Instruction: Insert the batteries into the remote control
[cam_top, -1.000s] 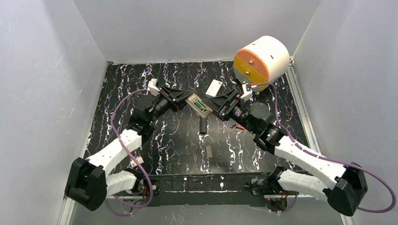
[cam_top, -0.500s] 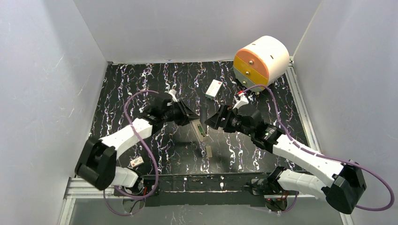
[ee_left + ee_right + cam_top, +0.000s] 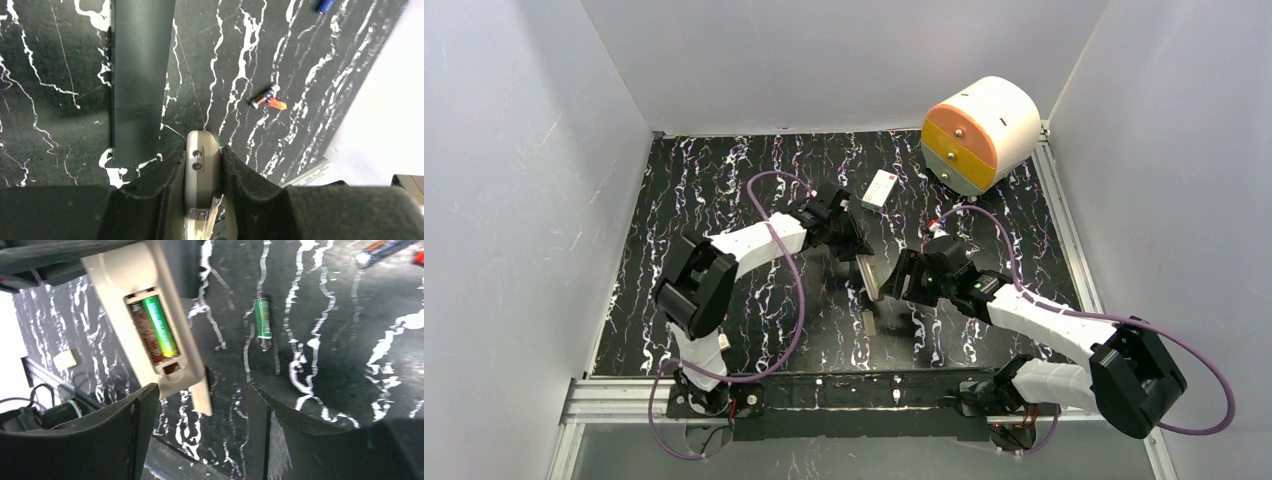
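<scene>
My left gripper (image 3: 202, 172) is shut on the remote control (image 3: 202, 160) and grips it by its front and back faces. In the top view the left gripper (image 3: 860, 258) holds the remote (image 3: 873, 281) low over the middle of the mat. The right wrist view shows the remote's beige back (image 3: 117, 275) with the bay open and one green battery (image 3: 160, 325) in it; the slot beside it is bare. My right gripper (image 3: 202, 412) is open and empty, just right of the remote (image 3: 902, 284). A loose green battery (image 3: 262, 320) lies on the mat. A red-orange battery (image 3: 267, 97) lies farther off.
A long black bar (image 3: 142, 75) lies on the mat beside the remote. A small grey-beige cover strip (image 3: 869, 322) lies just near of it. A white box with a red mark (image 3: 881, 188) and a white-and-orange drum (image 3: 979, 130) stand at the back right. A dark battery (image 3: 325, 5) lies apart.
My left gripper has carried the remote down and nearer, from raised mid-air to low over the mat. My right gripper has come away from the remote and dropped beside it, open.
</scene>
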